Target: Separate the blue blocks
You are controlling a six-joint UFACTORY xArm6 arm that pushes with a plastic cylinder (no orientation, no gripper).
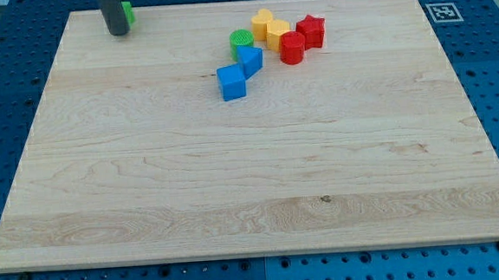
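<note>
Two blue blocks touch each other near the board's top middle: a blue cube (231, 82) and a smaller blue block (250, 60) just up and right of it. A green cylinder (241, 41) sits against the smaller blue block's top. My tip (118, 30) is at the board's top left, far left of the blue blocks, with a green block (128, 14) partly hidden right behind it.
A cluster sits right of the green cylinder: a yellow heart-like block (262, 22), a yellow block (278, 32), a red cylinder (292, 47) and a red star (311, 31). The wooden board (252, 175) lies on a blue pegboard table. A marker tag (441, 12) lies at top right.
</note>
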